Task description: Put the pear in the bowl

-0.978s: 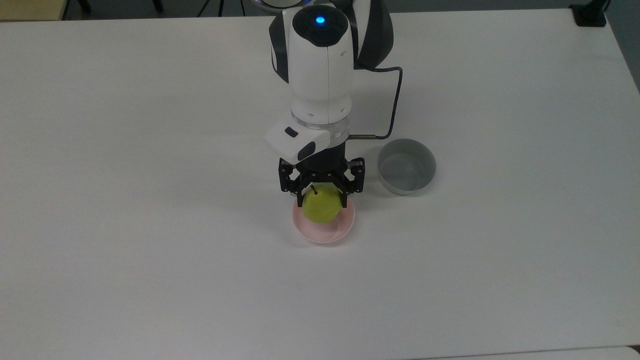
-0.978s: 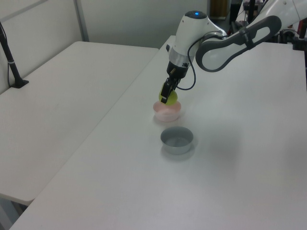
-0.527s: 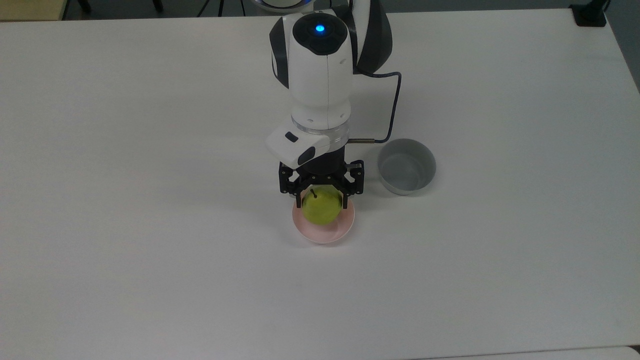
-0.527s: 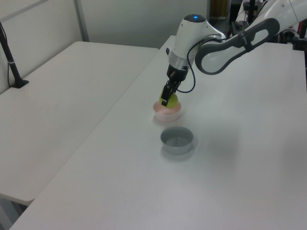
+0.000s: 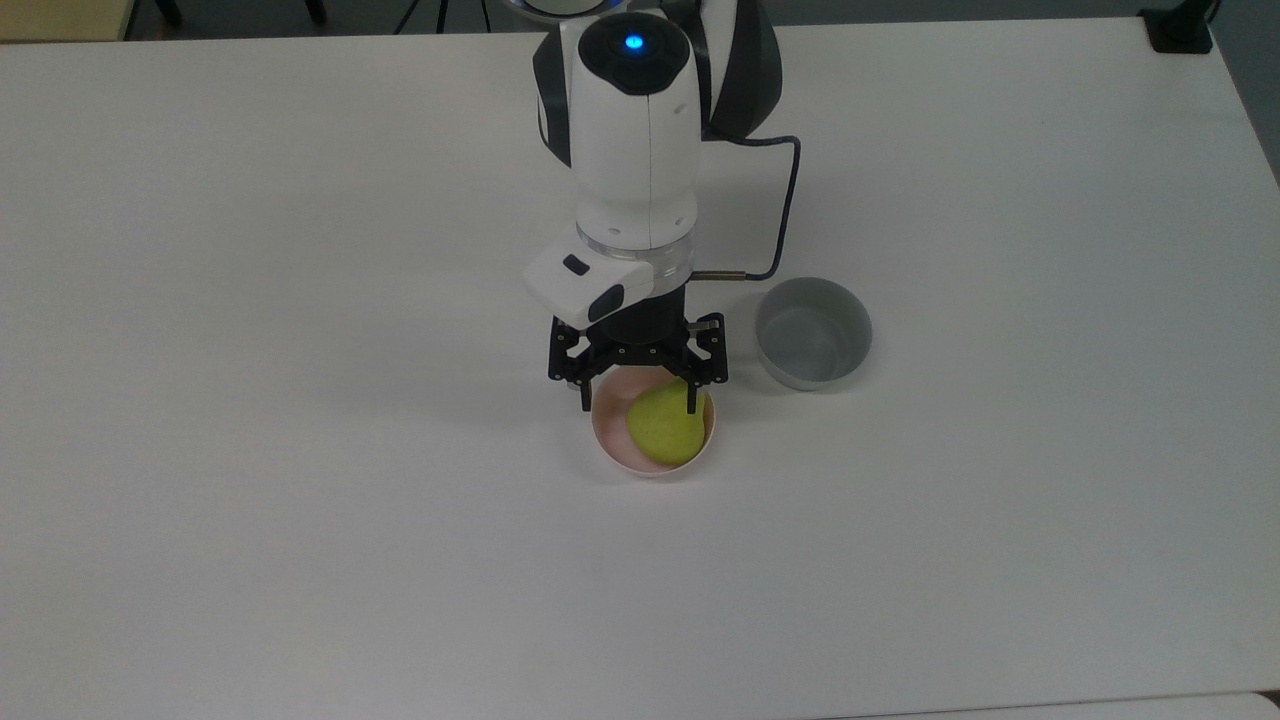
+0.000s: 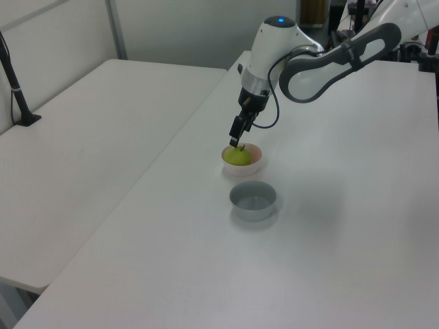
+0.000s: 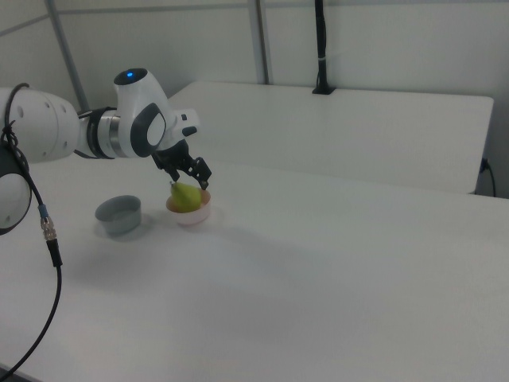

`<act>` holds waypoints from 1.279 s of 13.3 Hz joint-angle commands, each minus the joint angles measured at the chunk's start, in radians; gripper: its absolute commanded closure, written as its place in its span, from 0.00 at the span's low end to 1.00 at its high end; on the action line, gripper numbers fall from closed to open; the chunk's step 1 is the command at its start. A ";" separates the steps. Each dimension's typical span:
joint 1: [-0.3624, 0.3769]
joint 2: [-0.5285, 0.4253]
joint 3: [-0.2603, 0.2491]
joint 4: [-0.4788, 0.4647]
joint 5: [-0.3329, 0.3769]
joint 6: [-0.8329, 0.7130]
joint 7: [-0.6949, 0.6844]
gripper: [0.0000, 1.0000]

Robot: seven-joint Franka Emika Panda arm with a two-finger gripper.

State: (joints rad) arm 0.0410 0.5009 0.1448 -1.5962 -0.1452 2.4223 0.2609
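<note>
The yellow-green pear [image 5: 665, 427] lies inside the pale pink bowl [image 5: 598, 432] near the middle of the white table, leaning toward the bowl's right side in the top view. My gripper [image 5: 637, 398] hangs just above the bowl's far rim, open, with its black fingers spread wider than the pear and holding nothing. In the left view the gripper [image 6: 236, 140] is a little above the pear [image 6: 238, 157] in the bowl [image 6: 254, 163]. In the right view the pear [image 7: 185, 196] rests in the bowl [image 7: 193, 216] below the gripper [image 7: 191, 181].
A grey straight-sided bowl [image 5: 812, 333] stands to the top view's right of the pink one, also visible as the grey bowl [image 6: 253, 200] and the grey bowl [image 7: 119, 215]. A second white table [image 6: 82, 123] adjoins, with a black pole [image 6: 14, 82] on it.
The gripper has opened and let go of the pear, which dropped into the pink bowl. The gripper has stayed slightly above it.
</note>
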 commanded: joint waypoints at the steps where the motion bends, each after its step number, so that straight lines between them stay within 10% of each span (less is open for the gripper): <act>1: 0.002 -0.105 -0.013 -0.018 -0.011 -0.150 0.015 0.00; 17: -0.046 -0.475 -0.113 -0.021 0.076 -0.821 -0.206 0.00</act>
State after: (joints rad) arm -0.0098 0.0468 0.0408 -1.5852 -0.0873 1.6277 0.0709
